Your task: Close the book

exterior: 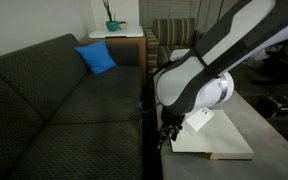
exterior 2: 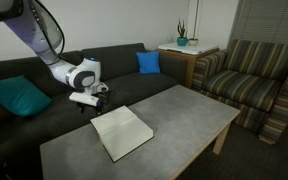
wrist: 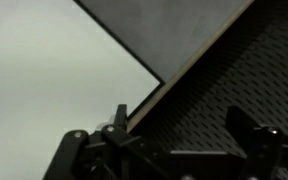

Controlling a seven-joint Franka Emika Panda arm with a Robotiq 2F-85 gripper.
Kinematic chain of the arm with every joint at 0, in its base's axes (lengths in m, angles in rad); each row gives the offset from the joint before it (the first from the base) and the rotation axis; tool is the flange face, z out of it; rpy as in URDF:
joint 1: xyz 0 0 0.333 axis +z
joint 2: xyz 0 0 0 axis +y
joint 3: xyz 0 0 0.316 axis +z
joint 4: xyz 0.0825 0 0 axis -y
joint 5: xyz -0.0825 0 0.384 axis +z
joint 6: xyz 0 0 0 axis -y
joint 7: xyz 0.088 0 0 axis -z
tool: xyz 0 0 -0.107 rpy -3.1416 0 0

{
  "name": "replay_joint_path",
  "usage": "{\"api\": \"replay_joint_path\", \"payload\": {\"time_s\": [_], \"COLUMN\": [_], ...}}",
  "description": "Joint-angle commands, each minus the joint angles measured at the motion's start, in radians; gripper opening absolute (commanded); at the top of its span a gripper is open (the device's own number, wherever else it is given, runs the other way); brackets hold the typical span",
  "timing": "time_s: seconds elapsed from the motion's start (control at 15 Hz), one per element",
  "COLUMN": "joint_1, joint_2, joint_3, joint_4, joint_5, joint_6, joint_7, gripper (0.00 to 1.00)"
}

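Note:
The book (exterior 2: 122, 130) lies open on the grey table (exterior 2: 184, 115), showing plain white pages; it also shows in an exterior view (exterior: 216, 135). In the wrist view its white page (wrist: 44, 80) fills the left, with a corner near the table edge. My gripper (exterior 2: 92, 100) hangs at the book's edge on the couch side, also seen in an exterior view (exterior: 169, 130). In the wrist view the gripper (wrist: 179, 125) is open and empty. One finger is next to the book's edge and the other is over the dark couch fabric.
A dark grey couch (exterior: 54, 90) runs along the table, with a blue pillow (exterior: 97, 58) and a teal pillow (exterior 2: 19, 97). A striped armchair (exterior 2: 254, 75) and a side table with a plant (exterior 2: 182, 45) stand beyond.

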Motion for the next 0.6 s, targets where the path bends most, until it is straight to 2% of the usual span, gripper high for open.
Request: {"api": "replay_joint_path", "payload": {"time_s": [0.0,0.13,0.2,0.27,0.4,0.53], "joint_1": [0.019,0.013,-0.013,-0.010,-0.013,-0.021], "joint_2": [-0.017,0.008,0.028,0.004,0.012,0.015], "joint_3": [-0.019,-0.002,0.032,0.024,0.029,0.043], "joint_4": [-0.042,-0.014,0.006,-0.039,-0.047,-0.055], "joint_5": [0.032,0.068,0.011,0.020,0.036,0.055], "joint_6": [0.207,0.285,0.319,0.362,0.417,0.426], "joint_7": [0.087,0.144,0.218,0.266,0.363,0.446], "gripper": [1.00,1.00,1.00,1.00,1.00,1.00]}}
